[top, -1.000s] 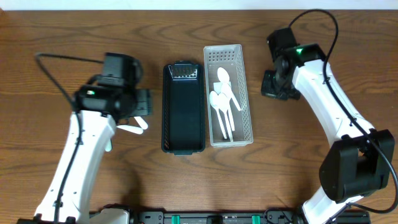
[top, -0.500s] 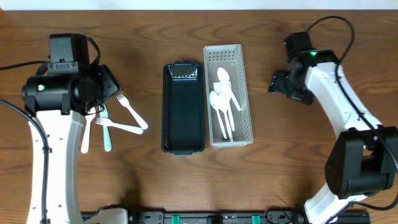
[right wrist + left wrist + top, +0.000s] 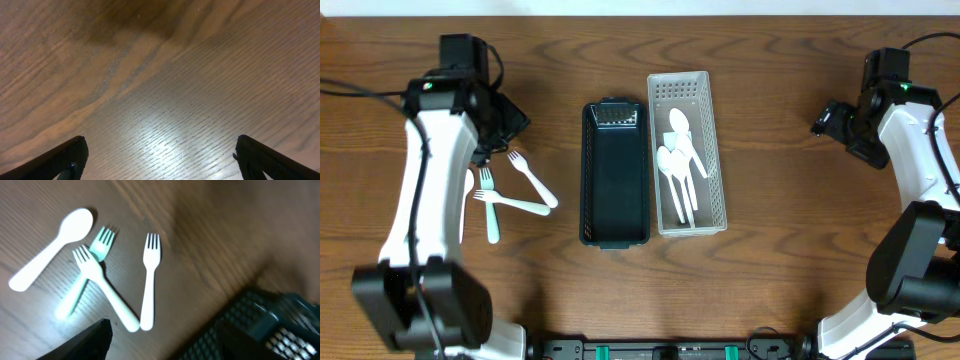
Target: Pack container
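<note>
Left claw [image 3: 503, 125]: hangs above the bench [image 3: 770, 280]. Its wrist view shows two dark fingertips set apart, so I can tell that it is released.
Right claw [image 3: 160, 159]: released, with its two dark fingertips set wide apart at the bottom corners of its wrist view. Between them is the wood grain of the bench, lit by a pale glare.
Straight white fork [image 3: 149, 280]: lies flat on the bench just beside the left claw, on the side toward the robot, with its tines pointing away from the robot.
Crossed white fork [image 3: 102, 287]: lies flat next to the straight one. Their handle ends meet, so the pair forms a V shape.
Teal fork [image 3: 100, 242]: lies under the crossed white fork, with its handle running beneath that fork's neck.
Loose white spoon [image 3: 50, 250]: lies flat at the outer edge of this group, the piece farthest from the middle of the bench.
Black container [image 3: 615, 175]: a long, narrow tub standing to the right of the left claw, between the two claws. It is nearer the left claw and apart from the loose cutlery.
White tray [image 3: 715, 150]: a long perforated basket just beside the black container, on the side facing the right claw and lying parallel to it. It is well apart from the right claw.
White spoons [image 3: 678, 170]: several lie overlapped inside the white tray, along its length.
</note>
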Controlling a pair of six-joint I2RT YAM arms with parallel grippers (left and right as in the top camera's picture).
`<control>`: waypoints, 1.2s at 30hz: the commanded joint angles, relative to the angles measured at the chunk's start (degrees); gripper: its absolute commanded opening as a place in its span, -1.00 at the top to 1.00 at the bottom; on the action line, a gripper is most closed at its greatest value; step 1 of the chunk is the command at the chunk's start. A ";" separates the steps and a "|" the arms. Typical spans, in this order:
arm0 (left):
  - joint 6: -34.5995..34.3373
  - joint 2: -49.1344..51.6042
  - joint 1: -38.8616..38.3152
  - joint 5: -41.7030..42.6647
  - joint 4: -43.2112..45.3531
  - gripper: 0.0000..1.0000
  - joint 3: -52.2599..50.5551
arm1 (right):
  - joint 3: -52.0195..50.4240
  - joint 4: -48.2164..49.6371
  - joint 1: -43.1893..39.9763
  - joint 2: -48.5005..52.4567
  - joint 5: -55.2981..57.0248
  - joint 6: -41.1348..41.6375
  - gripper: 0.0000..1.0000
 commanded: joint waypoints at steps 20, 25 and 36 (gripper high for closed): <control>-2.03 13.31 -0.83 4.22 17.46 -0.36 -12.63 | 0.09 -1.70 -0.20 0.07 0.09 -2.45 -0.94; -2.03 13.84 -0.83 4.15 19.91 -0.36 -15.87 | 0.09 -2.69 -0.20 0.07 0.09 -2.45 -0.93; -2.01 13.84 -0.66 4.00 23.19 -0.36 -19.15 | 0.09 -4.22 -0.20 0.07 0.11 -2.45 -0.94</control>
